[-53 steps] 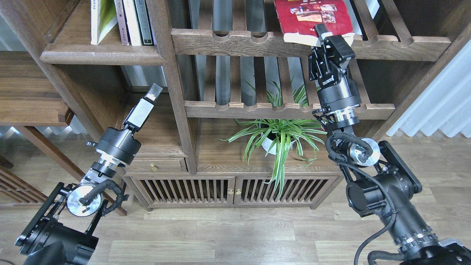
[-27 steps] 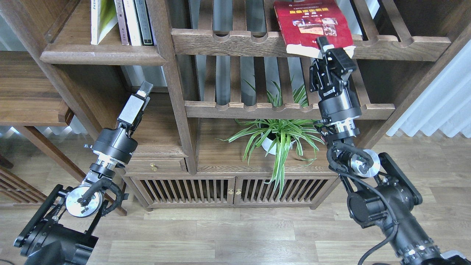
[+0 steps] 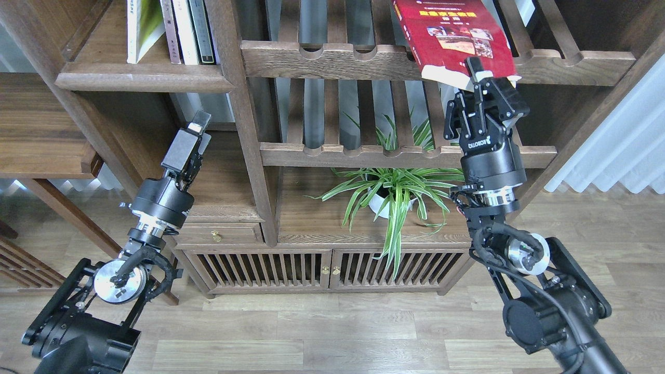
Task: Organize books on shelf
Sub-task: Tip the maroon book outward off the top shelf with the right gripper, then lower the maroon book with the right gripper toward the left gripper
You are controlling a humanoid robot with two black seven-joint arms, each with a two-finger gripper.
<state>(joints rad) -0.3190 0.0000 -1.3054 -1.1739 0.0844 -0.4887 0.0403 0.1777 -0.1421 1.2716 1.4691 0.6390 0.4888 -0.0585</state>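
right end effector grips the red book by its lower edge; left end effector empty, open or closed unclear

Bright even daylight, sharp focus, soft shadows, wide-angle edge distortion

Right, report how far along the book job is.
Done: a yellow-green book stands on the solid shelf at upper left, beside thinner books. In hand: the right gripper is shut on the lower edge of the red book, which is tilted over the slatted rack. Left: bringing it to the solid shelf and standing it up. The left gripper holds nothing.
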